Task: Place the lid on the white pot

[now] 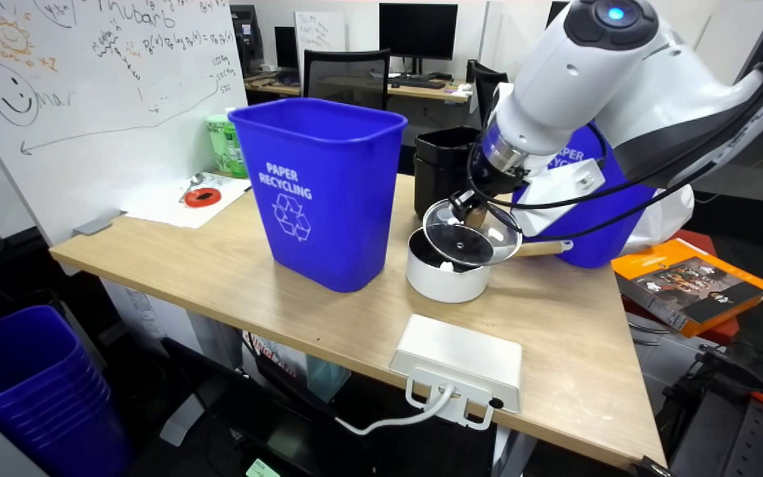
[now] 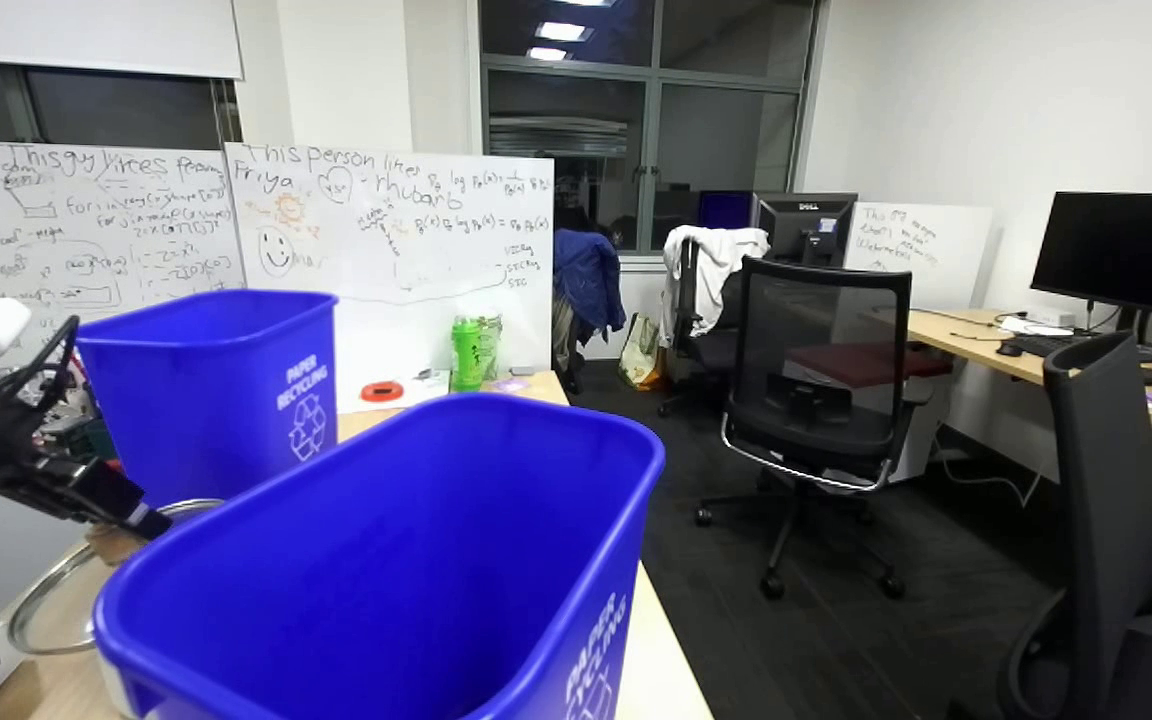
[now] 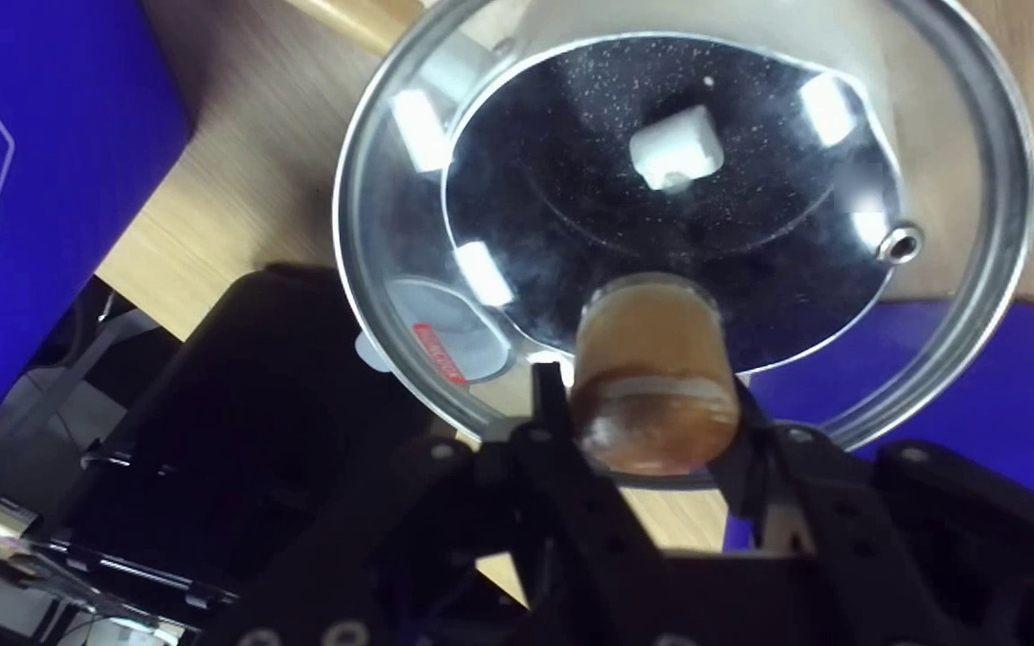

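Your gripper (image 3: pixel 647 395) is clenched on the lid (image 1: pixel 471 242) by its brown knob (image 3: pixel 653 336). Lid hangs tilted over the white pot (image 1: pixel 448 283); can't tell whether the two touch. Through the glass you can see a small white lump (image 3: pixel 677 148) in the pot's dark inside.

Clutter around you: pot sits between a blue bin (image 1: pixel 328 199) and a second bin (image 2: pixel 406 520), its pale handle (image 1: pixel 544 248) pointing toward that second one. In an exterior view the second bin covers part of the lid. Black container (image 1: pixel 438 172) stands near the pot. White box (image 1: pixel 457 351) is near too, white cable (image 1: pixel 398 422) trailing off it.

Surface: light wood table (image 1: pixel 567 351). At the end by the whiteboard (image 1: pixel 123 132) you have a sheet of paper (image 1: pixel 163 211) with a red ring (image 1: pixel 203 197) on it, green tub (image 1: pixel 226 146) just beside. Orange box (image 1: pixel 693 285) lies just off the table.

Room: dark floor (image 2: pixel 886 660), mesh chair (image 2: pixel 816 360), desks (image 2: pixel 966 335) with monitors (image 2: pixel 1136 250), a window (image 2: pixel 566 110), stack of blue bins (image 1: pixel 37 391) lower than the table.
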